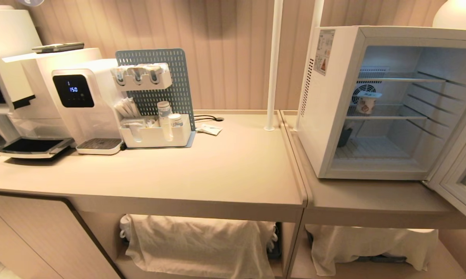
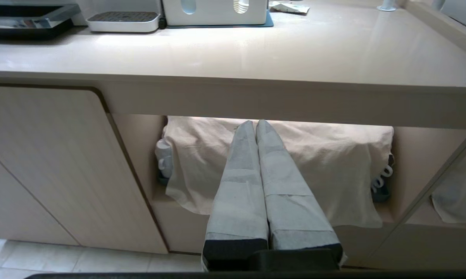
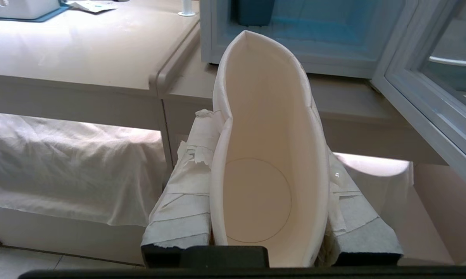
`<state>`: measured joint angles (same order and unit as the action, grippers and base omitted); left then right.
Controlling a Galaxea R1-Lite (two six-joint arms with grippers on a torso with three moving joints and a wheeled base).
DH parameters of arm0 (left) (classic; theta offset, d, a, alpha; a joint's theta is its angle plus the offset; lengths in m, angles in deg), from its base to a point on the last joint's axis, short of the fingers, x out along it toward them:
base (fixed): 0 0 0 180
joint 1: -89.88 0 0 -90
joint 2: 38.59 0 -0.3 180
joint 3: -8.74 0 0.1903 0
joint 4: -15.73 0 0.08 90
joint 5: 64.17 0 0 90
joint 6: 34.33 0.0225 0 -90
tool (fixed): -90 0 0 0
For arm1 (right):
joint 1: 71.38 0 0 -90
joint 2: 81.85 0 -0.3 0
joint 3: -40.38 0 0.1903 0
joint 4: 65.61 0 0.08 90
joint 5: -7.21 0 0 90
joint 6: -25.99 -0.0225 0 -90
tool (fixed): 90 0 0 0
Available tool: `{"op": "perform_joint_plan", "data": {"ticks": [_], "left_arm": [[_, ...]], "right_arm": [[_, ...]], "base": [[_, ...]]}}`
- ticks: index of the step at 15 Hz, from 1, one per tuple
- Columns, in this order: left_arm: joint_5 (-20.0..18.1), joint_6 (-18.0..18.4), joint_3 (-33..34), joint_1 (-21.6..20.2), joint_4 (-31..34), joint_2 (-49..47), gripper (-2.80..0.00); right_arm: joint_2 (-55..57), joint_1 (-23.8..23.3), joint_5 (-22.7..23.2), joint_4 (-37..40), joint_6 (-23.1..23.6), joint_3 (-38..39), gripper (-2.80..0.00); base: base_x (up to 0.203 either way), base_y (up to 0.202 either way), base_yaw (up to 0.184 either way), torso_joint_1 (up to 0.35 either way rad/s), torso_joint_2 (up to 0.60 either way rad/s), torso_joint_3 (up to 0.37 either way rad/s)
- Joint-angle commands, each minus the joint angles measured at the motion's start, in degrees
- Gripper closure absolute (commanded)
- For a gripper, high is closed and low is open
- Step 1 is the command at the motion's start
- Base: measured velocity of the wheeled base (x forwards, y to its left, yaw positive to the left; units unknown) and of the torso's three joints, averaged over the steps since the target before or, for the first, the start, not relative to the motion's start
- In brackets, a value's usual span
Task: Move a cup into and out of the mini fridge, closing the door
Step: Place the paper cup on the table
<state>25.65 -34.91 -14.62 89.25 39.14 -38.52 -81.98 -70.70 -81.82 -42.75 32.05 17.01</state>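
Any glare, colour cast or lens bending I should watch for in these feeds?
Head view: warm cast, wide-angle bend at the door. Left wrist view: glare patch on the countertop. Right wrist view: the mini fridge interior reads blue; the squeezed cup blocks the centre.

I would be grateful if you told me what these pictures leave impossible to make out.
- Print on the cup: the right wrist view shows only its inside, squeezed in the right gripper.
- The door: cut off by the head view's right edge.
- Goods under the cloths: covered.
- Dark thing low in the mini fridge: too small, half hidden by its wall.
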Motion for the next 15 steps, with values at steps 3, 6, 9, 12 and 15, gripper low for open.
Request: {"op": "perform_joint_plan", "data": {"ticks": [3, 6, 9, 12, 15], "left_arm": [[-0.1, 0.0, 0.0, 0.0, -0.3, -0.1, 0.00], [-0.1, 0.1, 0.0, 0.0, -0.3, -0.1, 0.00], [0.0, 0.0, 0.0, 0.0, -0.2, -0.1, 0.00], [0.0, 0.1, 0.0, 0.0, -0.2, -0.1, 0.00], [0.0, 0.0, 0.0, 0.0, -0.3, -0.1, 0.00]], "right_arm": [[0.1, 0.0, 0.0, 0.0, 0.2, 0.0, 0.00], [0.0, 0.0, 0.0, 0.0, 0.1, 0.0, 0.00], [0.0, 0.0, 0.0, 0.0, 0.1, 0.0, 0.00], [0.0, 0.0, 0.0, 0.0, 0.1, 0.0, 0.00], [0.0, 0.0, 0.0, 0.0, 0.1, 0.0, 0.00]], "base": [[-0.001, 0.034, -0.002, 0.000, 0.00, 0.001], [0.000, 0.185, 0.002, -0.002, 0.00, 0.004], [0.001, 0.193, -0.002, 0.003, 0.00, 0.002], [0.000, 0.191, -0.001, 0.004, 0.00, 0.002], [0.000, 0.192, -0.001, 0.003, 0.00, 0.001]]}}
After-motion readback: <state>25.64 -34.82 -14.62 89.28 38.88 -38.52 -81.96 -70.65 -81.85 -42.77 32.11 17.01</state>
